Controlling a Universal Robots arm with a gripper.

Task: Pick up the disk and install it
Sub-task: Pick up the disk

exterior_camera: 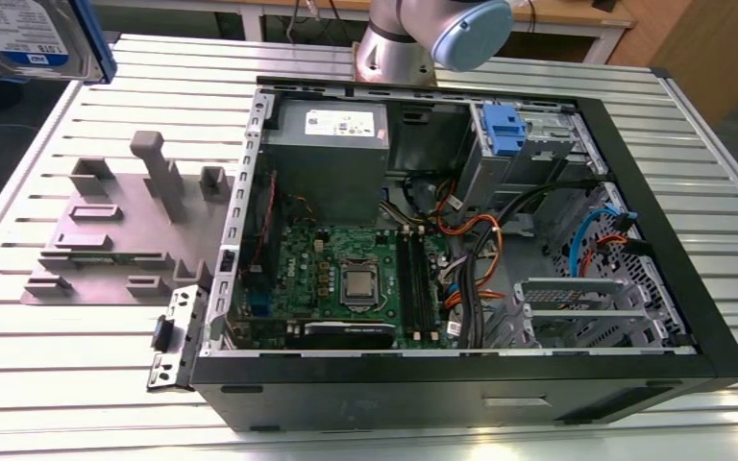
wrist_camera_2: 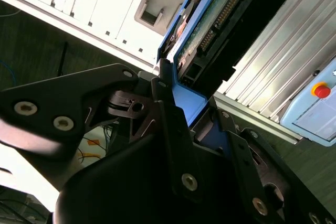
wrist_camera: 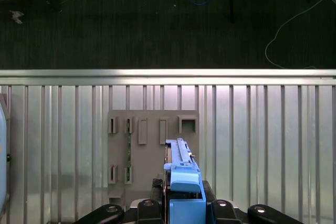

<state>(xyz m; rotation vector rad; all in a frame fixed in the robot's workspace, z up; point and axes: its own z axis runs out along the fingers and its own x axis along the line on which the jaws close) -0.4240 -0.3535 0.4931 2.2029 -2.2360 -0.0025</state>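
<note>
While the gripper (wrist_camera_2: 191, 111) clamps the one disk (exterior_camera: 34, 36) by its blue-framed edge, it hangs high in open air, well clear of one grey fixture (exterior_camera: 119, 235) and one open case (exterior_camera: 472, 384) on the slatted table (exterior_camera: 74, 384).

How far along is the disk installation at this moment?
Pickup looks done: the disk is in the air, clear of the grey fixture. In hand: the claw grips its blue-framed edge. Left: it is not yet inside the open computer case.
</note>
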